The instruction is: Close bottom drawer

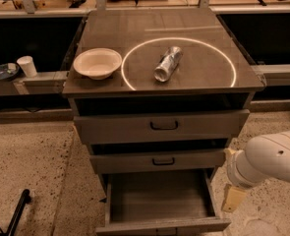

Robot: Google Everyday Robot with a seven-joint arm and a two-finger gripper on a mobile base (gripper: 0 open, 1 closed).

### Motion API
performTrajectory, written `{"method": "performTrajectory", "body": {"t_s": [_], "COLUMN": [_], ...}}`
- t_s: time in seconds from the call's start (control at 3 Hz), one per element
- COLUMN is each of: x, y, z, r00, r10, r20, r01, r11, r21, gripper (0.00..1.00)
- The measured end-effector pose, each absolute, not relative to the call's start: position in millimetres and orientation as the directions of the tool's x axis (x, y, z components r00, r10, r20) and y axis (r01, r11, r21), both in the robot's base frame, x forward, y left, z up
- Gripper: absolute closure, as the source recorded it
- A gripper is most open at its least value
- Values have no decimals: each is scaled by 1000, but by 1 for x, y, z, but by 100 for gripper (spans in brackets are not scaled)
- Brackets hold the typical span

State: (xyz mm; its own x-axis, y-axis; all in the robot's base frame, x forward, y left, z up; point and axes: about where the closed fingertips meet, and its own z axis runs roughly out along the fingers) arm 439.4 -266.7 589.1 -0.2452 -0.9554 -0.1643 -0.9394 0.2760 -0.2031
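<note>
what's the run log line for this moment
bottom drawer: pulled out | gripper: low, right of it | also seen: bowl, can on its side | status: not closed

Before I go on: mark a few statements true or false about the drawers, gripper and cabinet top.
1. The bottom drawer is pulled out. True.
2. The gripper grips that drawer's front. False: it hangs off the drawer's right side.
3. The white bowl lies in the bottom drawer. False: it stands on the cabinet top.
4. The silver can lies on its side inside the white ring. True.
</note>
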Motion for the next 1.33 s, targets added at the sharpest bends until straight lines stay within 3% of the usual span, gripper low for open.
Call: {"method": "performTrajectory", "body": {"t_s": [0.33, 1.0, 1.33], "x": [433, 394, 367], "y": [-262, -226, -212], "z": [538, 388, 339], "r00": [-215, -142, -110], "r10": [-959, -904, -900], "r20": [-183, -403, -422], "r01": [-955, -989, -993], "r11": [246, 147, 86], "r21": [-165, 17, 76], "gripper": [0, 2, 32]}}
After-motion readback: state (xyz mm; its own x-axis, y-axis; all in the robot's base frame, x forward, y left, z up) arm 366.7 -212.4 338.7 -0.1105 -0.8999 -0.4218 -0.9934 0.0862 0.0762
